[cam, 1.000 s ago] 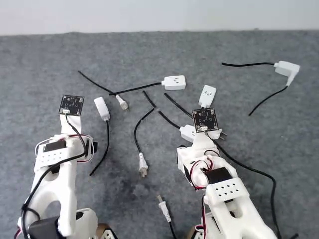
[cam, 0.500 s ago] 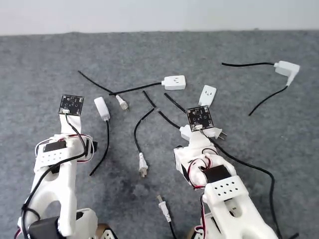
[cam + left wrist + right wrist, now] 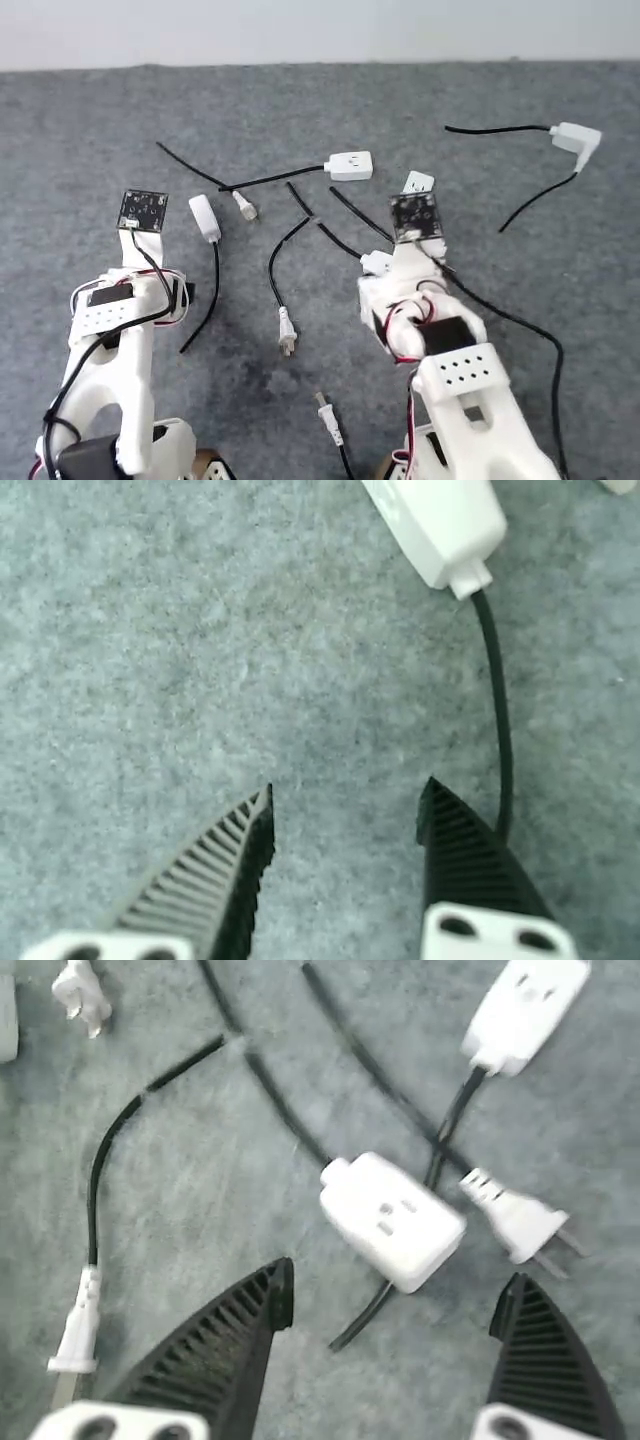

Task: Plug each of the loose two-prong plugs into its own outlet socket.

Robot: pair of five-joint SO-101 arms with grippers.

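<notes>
Plugs lie loose across the grey desk (image 3: 520, 300) in the high view, and none looks seated, so I judge the whole job is yet to do. A small plug (image 3: 244, 206) rests among the upper cords, a middle plug (image 3: 286, 335) lies between the arms, and a near plug (image 3: 327, 414) sits close to the arm bases. A top socket (image 3: 350, 165) and a corner socket (image 3: 578, 137) lie well apart. A long socket (image 3: 204, 217) is just beside the left arm (image 3: 110, 330). The right arm (image 3: 440, 345) stands over a knot of black cords and covers part of it.

From the left wrist, the left hand (image 3: 348, 795) has its fingers apart and holds nothing, above bare desk. The long socket (image 3: 440, 520) lies ahead, and its cord (image 3: 497, 680) runs past one finger.

From the right wrist, the right hand (image 3: 400, 1275) is open and empty over a square socket (image 3: 392, 1218). A pronged plug (image 3: 520, 1222) lies just beside that socket. Beyond them sits a far socket (image 3: 525, 1000). Black cords cross between these three, and one runs under the square socket. That could drag its neighbours when anything is lifted.
</notes>
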